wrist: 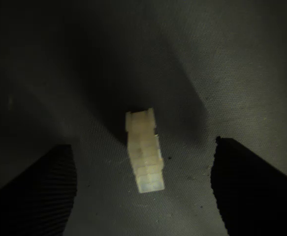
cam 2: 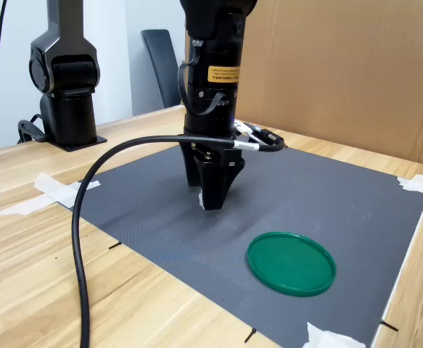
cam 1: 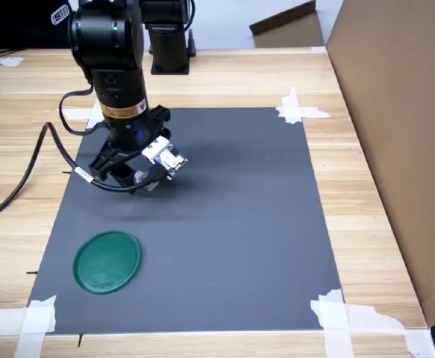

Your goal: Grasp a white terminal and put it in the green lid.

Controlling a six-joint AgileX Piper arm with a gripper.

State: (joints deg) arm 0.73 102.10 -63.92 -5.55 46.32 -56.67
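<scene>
White terminal (wrist: pixel 144 152) between parted pincer (wrist: pixel 143 187) fingers, clear of both.

A dark grey mat (cam 1: pixel 224 239) lies flat on a light wooden table (cam 1: pixel 366 216), its corners held down with strips of white tape (cam 1: pixel 299 110). Brown cardboard (cam 1: pixel 396 112) stands along the first exterior view's right edge. An office chair (cam 2: pixel 159 65) shows behind, upper left in the second exterior view.
</scene>
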